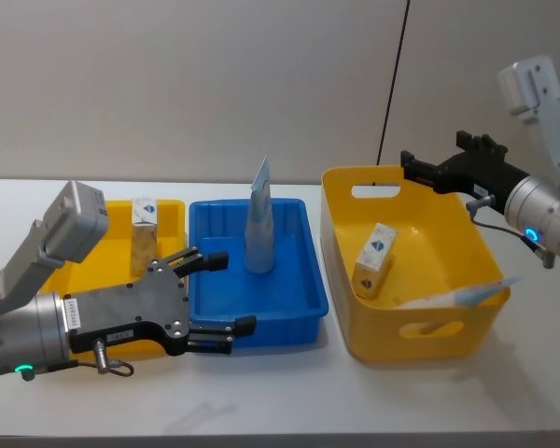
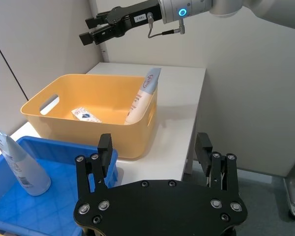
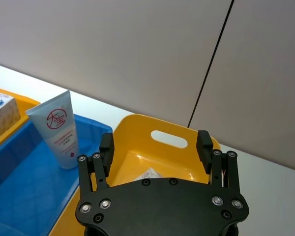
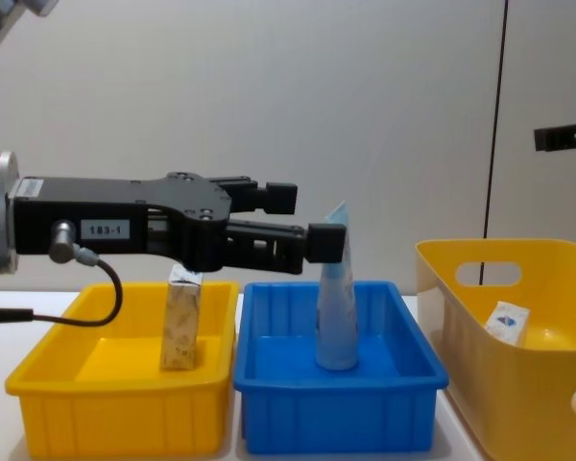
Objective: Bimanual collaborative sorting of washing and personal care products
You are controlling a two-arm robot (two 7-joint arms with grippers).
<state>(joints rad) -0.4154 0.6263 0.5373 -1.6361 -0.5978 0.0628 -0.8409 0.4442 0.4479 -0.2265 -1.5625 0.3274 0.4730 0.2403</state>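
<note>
A beige soft pack (image 1: pixel 145 233) stands in the shallow yellow tray (image 1: pixel 112 219) on the left. Beside it, a pale blue-and-white pouch (image 1: pixel 259 224) stands upright in the blue tray (image 1: pixel 294 280). Another beige pack (image 1: pixel 375 259) and a second pouch (image 1: pixel 467 294) lie in the deep yellow bin (image 1: pixel 355 177) on the right. My left gripper (image 1: pixel 233 292) hovers open and empty over the blue tray's front left corner, short of the upright pouch (image 4: pixel 336 298). Above the deep bin's far rim, my right gripper (image 1: pixel 411 168) is open and holds nothing (image 3: pixel 155 142).
The three containers stand side by side on a white table (image 1: pixel 289 401), close to a grey wall. Bare tabletop lies in front of the trays and behind the deep bin. A black seam (image 1: pixel 392 84) runs down the wall behind that bin.
</note>
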